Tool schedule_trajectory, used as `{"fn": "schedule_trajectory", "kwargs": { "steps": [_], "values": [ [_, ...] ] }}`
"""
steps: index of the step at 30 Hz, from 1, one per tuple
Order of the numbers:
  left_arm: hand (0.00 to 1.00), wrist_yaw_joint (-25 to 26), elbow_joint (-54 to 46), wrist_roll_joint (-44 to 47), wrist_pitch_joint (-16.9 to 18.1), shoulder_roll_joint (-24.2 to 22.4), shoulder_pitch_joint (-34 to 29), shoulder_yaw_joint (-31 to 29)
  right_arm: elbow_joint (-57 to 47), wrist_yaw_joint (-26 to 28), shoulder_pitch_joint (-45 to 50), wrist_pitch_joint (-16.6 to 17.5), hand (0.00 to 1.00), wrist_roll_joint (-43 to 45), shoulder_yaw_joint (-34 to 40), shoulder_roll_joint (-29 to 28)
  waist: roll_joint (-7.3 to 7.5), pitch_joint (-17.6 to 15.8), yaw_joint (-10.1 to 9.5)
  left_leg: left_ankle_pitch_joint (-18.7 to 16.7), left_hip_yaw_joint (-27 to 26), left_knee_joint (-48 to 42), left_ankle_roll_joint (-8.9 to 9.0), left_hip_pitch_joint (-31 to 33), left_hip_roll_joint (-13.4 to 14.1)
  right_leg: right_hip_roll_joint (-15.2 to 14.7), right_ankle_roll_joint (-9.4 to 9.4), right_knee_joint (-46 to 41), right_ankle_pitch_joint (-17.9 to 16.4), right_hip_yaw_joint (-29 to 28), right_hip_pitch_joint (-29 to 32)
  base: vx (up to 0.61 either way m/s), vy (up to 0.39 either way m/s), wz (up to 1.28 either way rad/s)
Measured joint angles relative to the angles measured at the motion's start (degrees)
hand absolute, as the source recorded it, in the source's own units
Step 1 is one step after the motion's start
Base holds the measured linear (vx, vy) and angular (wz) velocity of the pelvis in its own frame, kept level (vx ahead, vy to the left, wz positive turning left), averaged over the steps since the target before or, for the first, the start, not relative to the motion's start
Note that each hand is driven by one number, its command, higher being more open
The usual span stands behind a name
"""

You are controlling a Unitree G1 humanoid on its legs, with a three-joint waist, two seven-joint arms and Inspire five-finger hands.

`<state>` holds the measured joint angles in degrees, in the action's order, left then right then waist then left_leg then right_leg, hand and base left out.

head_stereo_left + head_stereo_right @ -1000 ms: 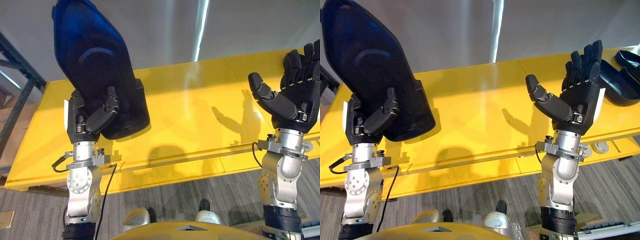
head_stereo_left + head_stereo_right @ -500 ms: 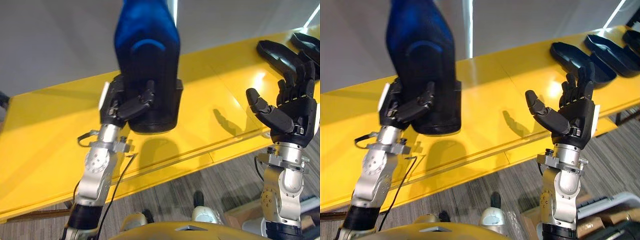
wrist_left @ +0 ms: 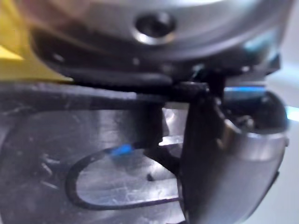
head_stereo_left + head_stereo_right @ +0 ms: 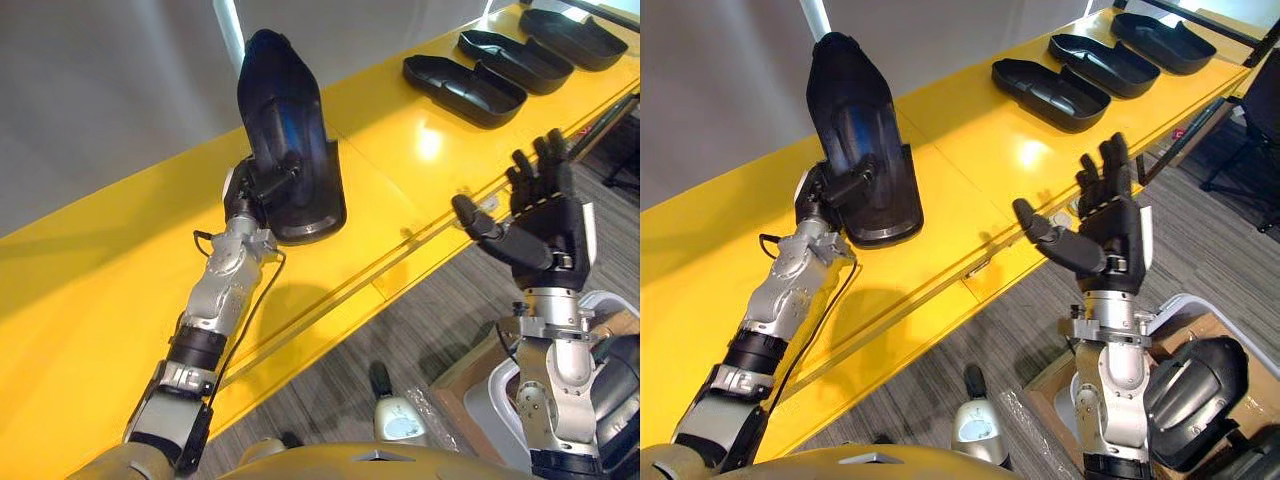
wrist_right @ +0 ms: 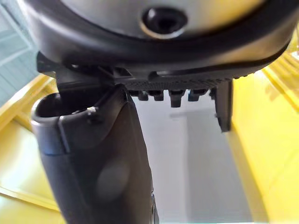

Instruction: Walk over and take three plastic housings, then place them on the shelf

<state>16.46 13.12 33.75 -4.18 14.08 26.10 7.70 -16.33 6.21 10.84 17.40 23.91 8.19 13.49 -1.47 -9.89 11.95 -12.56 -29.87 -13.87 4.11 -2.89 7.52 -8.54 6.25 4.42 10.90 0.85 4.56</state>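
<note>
The housing (image 4: pixel 285 130) you are carrying sits in your left hand (image 4: pixel 258 187). It lies tilted, nearer level than upright, with the broad end by the palm and the narrow end pointing away from it. The thumb is curled across its inner face and the fingers are hidden behind the shell, so the hand is clamped on it near the broad end. Whether the lower edge touches the surface under it, you cannot tell.

Treat it as light, stiff and hollow. It looks like a thin moulded shell with a glossy skin that could slip in a loose pinch. It is long enough that a hold at one end may let it swing. A grip across the wide end, thumb inside and fingers behind, looks safest. Squeeze gently, since thin walls may flex.

Your right hand (image 4: pixel 545 215) is raised with fingers spread and thumb apart, holding nothing. It is well apart from the left hand and out past the front edge.

Under the left hand lies the yellow shelf (image 4: pixel 100 290), flat, shiny and bare beside the housing, so expect parts to slide on it. Beyond the right hand, three more housings (image 4: pixel 1050 92) lie in a row, hollow side up. Grey carpet (image 4: pixel 440 320) lies below the right hand, and a grey wall (image 4: pixel 100 100) stands behind the shelf.
</note>
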Motion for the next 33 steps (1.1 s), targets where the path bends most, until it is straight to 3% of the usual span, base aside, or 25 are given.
{"fn": "schedule_trajectory", "kwargs": {
  "steps": [11,12,17,27,33],
  "values": [
    [0.0,1.9,6.6,2.5,-3.5,-0.4,5.8,-0.9,0.0,2.0,0.7,-0.7,1.0,0.0,-4.4,-0.3,0.67,-1.5,0.79,-0.9,-1.8,-2.0,0.63,0.4,1.3,1.2,-0.35,0.1,0.5,-1.7,0.8,-0.07,-0.035,-0.09],
    [1.0,1.8,6.6,2.4,-3.5,-0.5,6.0,-0.9,0.0,2.0,0.8,-0.7,1.0,0.0,-4.4,-0.3,0.61,-1.5,0.77,-0.9,-1.8,-2.0,0.63,0.4,1.3,1.2,-0.35,0.1,0.6,-1.8,0.8,-0.04,-0.024,-0.06],
    [1.0,1.7,8.0,2.0,-4.8,-0.8,7.7,-0.6,0.0,2.0,0.8,-0.7,1.0,0.2,-4.6,-0.3,0.61,-1.8,0.74,-1.0,-1.9,-2.3,0.76,0.4,1.9,1.5,-0.42,0.1,0.6,-1.8,0.8,-0.04,-0.021,-0.01],
    [1.0,5.5,11.7,-0.3,-3.9,-1.5,10.4,1.0,0.2,1.7,0.7,-0.7,1.0,1.9,-8.1,-0.3,2.02,-3.1,0.77,-1.1,-1.2,-3.0,0.89,0.6,2.2,1.4,-0.87,0.1,0.2,-1.2,0.4,-0.07,-0.02,0.02],
    [1.0,8.4,12.0,-0.7,-2.3,-2.8,11.5,1.0,1.1,1.6,0.7,-0.7,1.0,2.0,-8.3,-0.3,2.02,-3.9,0.76,-1.1,-0.8,-3.2,0.89,0.9,2.1,1.2,-0.96,0.1,0.1,-0.8,0.4,-0.04,-0.009,0.03]
  ]
}}
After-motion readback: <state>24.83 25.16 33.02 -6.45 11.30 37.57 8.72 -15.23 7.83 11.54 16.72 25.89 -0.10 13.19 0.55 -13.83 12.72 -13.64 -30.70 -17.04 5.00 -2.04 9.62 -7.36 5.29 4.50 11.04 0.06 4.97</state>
